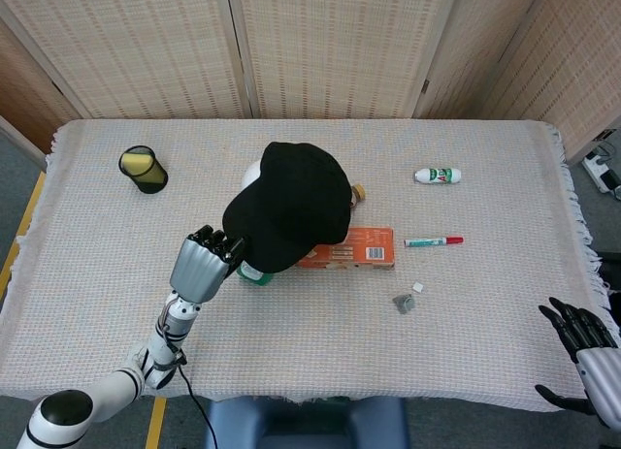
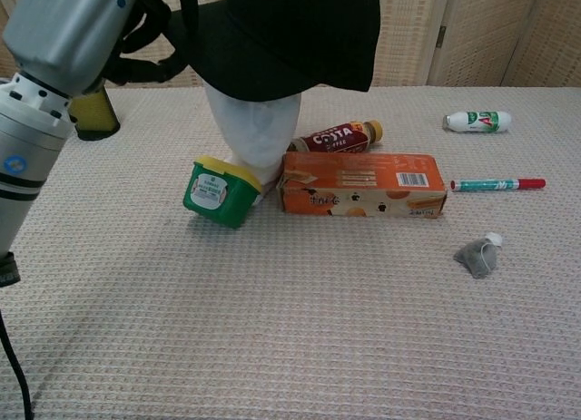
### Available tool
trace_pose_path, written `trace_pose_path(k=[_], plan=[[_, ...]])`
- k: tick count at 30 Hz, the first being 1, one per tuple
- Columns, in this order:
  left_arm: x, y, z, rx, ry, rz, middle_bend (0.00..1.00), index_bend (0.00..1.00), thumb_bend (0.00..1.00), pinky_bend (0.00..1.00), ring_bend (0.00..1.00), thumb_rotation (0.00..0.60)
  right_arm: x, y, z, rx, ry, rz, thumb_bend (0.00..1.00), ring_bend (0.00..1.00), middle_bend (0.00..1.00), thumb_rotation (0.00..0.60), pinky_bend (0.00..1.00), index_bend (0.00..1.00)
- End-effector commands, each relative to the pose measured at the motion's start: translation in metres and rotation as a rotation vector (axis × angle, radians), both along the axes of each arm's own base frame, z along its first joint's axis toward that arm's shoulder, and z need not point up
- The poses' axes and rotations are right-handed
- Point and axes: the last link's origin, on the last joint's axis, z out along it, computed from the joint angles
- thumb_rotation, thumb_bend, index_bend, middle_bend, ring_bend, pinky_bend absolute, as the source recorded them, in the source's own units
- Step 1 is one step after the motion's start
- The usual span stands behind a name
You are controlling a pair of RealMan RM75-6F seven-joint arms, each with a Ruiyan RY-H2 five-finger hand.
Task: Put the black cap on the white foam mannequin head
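Left hand point(image 1: 207, 264), at seven o'clock of the head point(image 2: 256, 139), grips the cap point(image 1: 289, 205) low over it, seating it; right hand point(image 1: 585, 347) idles open.

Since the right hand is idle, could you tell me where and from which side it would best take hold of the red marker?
Probably at mid-barrel, from above. The red marker lies flat on the table, pointing left-right, with bare cloth on both long sides, so fingers could close across it. The right hand hangs open at the near right corner.
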Motion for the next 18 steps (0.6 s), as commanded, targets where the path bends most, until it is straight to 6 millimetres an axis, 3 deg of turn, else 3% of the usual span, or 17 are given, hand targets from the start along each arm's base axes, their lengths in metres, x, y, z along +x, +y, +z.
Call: trace_pose_path(k=[1,11,18], plan=[[-0.003,0.006,0.002,-0.004,-0.012,0.028,1.00,0.66,0.53,0.94,0.94,0.600,0.000,-0.001,-0.001,0.006,0.003,-0.002,0.04,0.00,0.00,0.600,0.00,0.00],[-0.012,0.017,0.011,-0.001,-0.033,0.078,1.00,0.66,0.54,0.94,0.94,0.600,-0.002,-0.004,-0.005,0.015,0.015,-0.013,0.04,0.00,0.00,0.600,0.00,0.00],[-0.033,-0.004,-0.002,-0.064,0.005,0.079,1.00,0.67,0.56,0.94,0.94,0.600,-0.001,-0.004,-0.008,0.018,0.018,-0.009,0.04,0.00,0.00,0.600,0.00,0.00]])
